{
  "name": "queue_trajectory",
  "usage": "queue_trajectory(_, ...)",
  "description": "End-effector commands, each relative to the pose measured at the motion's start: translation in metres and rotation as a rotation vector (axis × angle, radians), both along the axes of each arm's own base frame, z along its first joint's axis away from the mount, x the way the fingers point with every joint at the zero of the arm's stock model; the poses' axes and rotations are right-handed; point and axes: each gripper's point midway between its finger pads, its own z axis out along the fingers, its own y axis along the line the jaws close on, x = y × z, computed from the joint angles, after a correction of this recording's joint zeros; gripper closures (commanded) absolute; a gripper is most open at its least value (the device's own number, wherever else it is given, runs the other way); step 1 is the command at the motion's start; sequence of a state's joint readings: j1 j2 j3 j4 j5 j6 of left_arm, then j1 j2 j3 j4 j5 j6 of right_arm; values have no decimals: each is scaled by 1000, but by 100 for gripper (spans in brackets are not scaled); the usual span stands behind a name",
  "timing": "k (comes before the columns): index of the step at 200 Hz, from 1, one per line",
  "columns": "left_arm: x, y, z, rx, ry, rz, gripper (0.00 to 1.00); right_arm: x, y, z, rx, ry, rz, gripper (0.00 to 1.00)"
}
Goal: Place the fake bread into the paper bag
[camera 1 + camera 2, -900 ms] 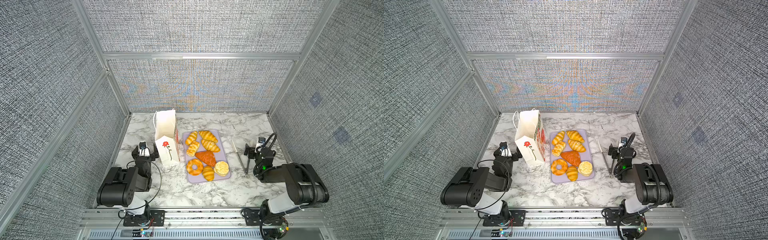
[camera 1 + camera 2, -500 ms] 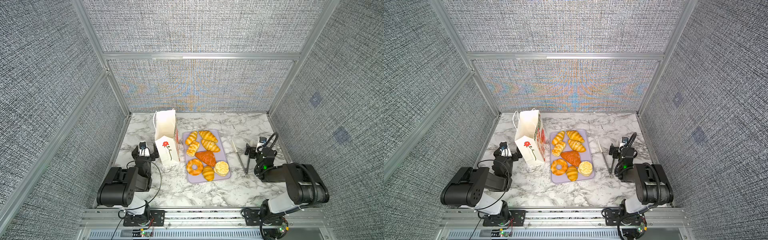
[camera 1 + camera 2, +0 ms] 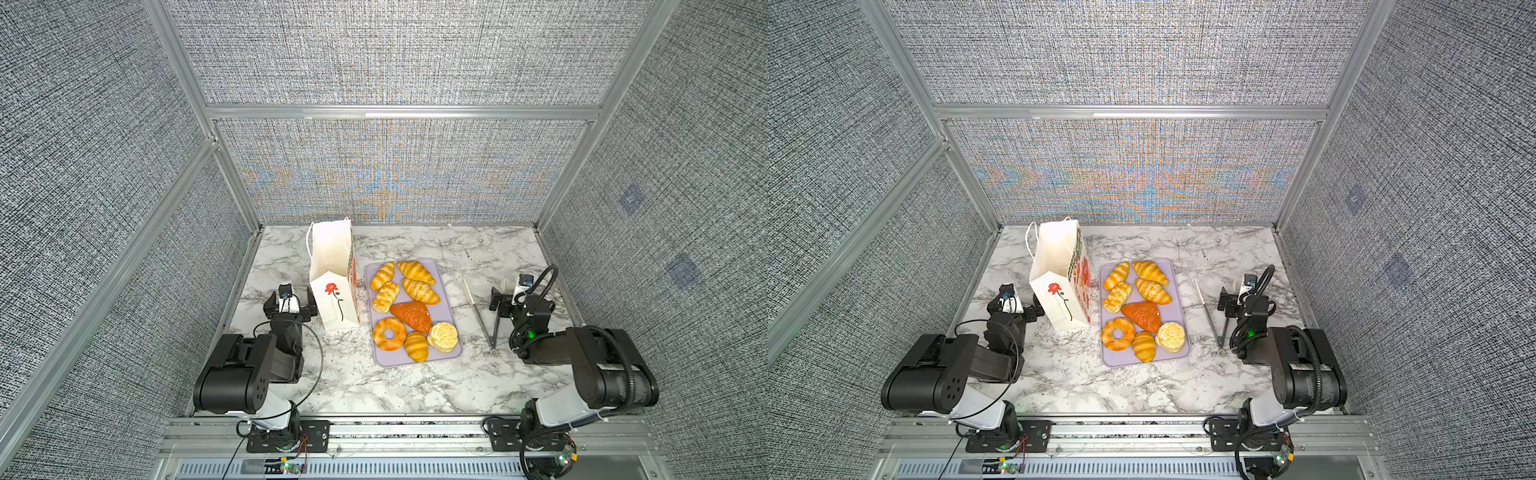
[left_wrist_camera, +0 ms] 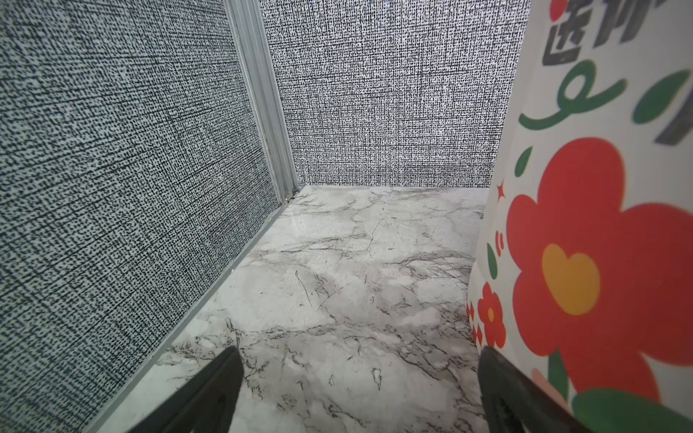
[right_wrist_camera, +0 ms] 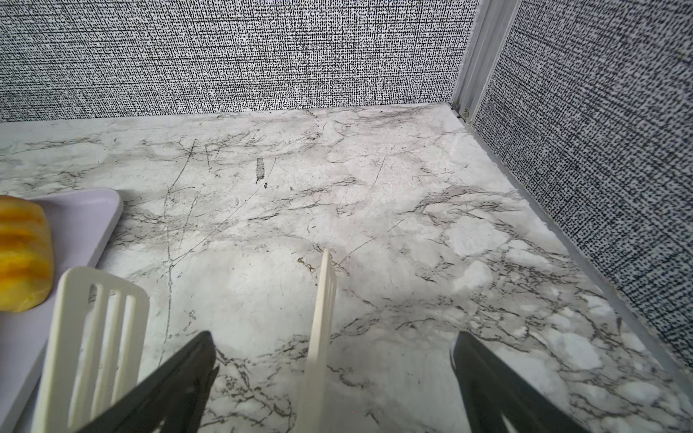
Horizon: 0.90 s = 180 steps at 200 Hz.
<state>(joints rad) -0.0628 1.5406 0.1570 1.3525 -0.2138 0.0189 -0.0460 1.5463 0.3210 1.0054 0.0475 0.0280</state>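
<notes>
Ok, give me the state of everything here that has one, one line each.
paper bag, upright, mouth open
fake bread, all eight pieces on the tray, none bagged
tray, flat on the table, full
tongs, lying on the table, arms spread
left hand, open, empty, beside the bag
right hand, open, straddling one tongs arm

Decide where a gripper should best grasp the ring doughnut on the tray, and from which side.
Probably from straight above, since the ring doughnut lies flat on the tray: one finger in the hole, one outside its band on the paper bag side, where no pastry crowds it.
</notes>
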Motion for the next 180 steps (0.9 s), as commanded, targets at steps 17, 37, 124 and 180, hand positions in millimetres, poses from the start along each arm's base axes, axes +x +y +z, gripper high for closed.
queue_trajectory(17,1,0,7,-5,-27,-2,1,2,0,4,7,-15,-1,1)
queue_trajectory(37,1,0,7,-7,-29,-2,1,2,0,4,7,-15,-2,0)
queue_trajectory(124,-5,26,58,-78,-46,165,1,-6,-7,23,16,-47,-48,1)
queue_trajectory(180,-27,30,112,-179,-60,189,1,-14,9,54,150,27,3,3)
